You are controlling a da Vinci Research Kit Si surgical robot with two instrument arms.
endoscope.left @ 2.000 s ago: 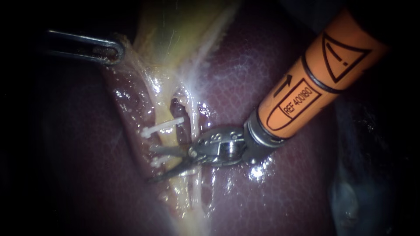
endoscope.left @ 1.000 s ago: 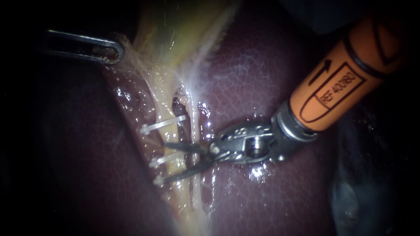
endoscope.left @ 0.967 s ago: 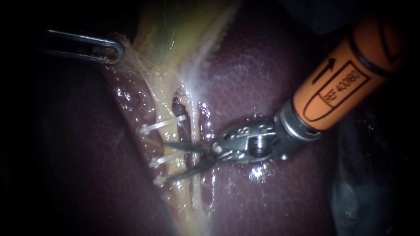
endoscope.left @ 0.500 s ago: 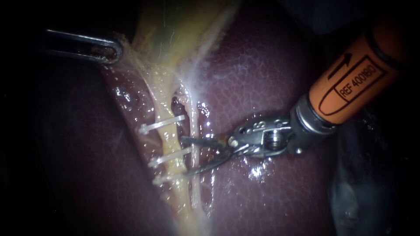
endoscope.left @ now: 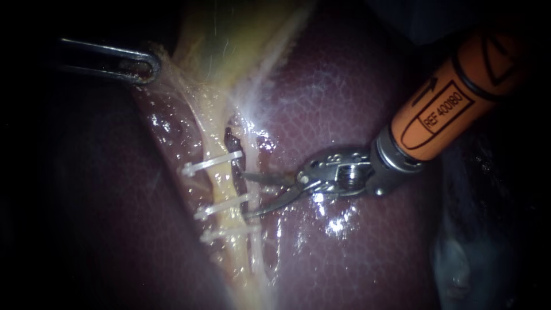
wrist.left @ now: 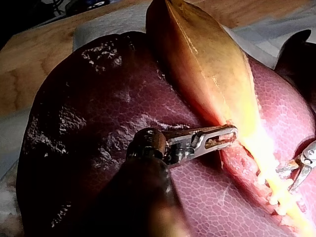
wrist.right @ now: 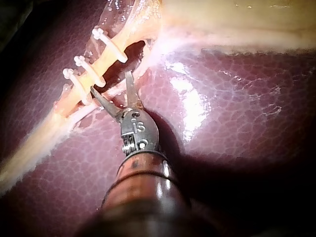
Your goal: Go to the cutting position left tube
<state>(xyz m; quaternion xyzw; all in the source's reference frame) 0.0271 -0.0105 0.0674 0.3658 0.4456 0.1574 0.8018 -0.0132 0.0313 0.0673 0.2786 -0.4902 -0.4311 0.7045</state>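
Left tube (endoscope.left: 225, 185) carries three clips (endoscope.left: 211, 163); right instrument (endoscope.left: 245, 194) blades gape just beside it; left instrument (endoscope.left: 150, 67) jaws clamp gallbladder (endoscope.left: 229, 40).

On my endoscope feed the liver (endoscope.left: 356, 103) fills nearly everything: dark maroon, finely pebbled and wet, with bright glints on its surface. The gallbladder (endoscope.left: 229, 34) comes down from the top, yellow-green and narrowing as it descends. A pale filmy sheet of tissue (endoscope.left: 270, 74) fans from its lower end over the liver. Beside that narrow end lies a strip of raw, glistening red tissue (endoscope.left: 166, 123). From the left arm's camera I see the liver resting on a white sheet (wrist.left: 108, 22), which lies on a wooden bench (wrist.left: 29, 69) — the lobe away from the gallbladder looks darker and shinier there.
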